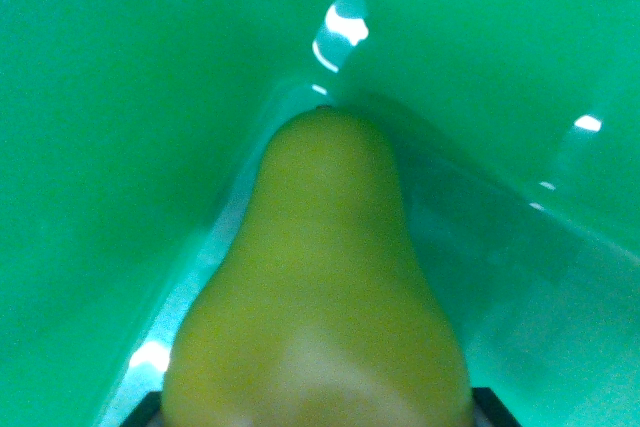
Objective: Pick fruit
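A yellow-green pear (320, 277) fills the middle of the wrist view, very close to the camera, with its narrow end pointing away. Only two dark slivers of my gripper (318, 415) show, at the bottom edge. One finger (145, 413) lies against the pear's side on the wrist view's left, the other finger (492, 405) against its side on the right. The wide end of the pear sits between them, so the gripper looks shut on it. The pear's underside and stem are hidden.
Smooth green container walls (110, 127) surround the pear on all sides and meet in a corner (320, 87) just beyond its tip. Bright light reflections (345, 27) sit on the far wall. The walls are close on both sides.
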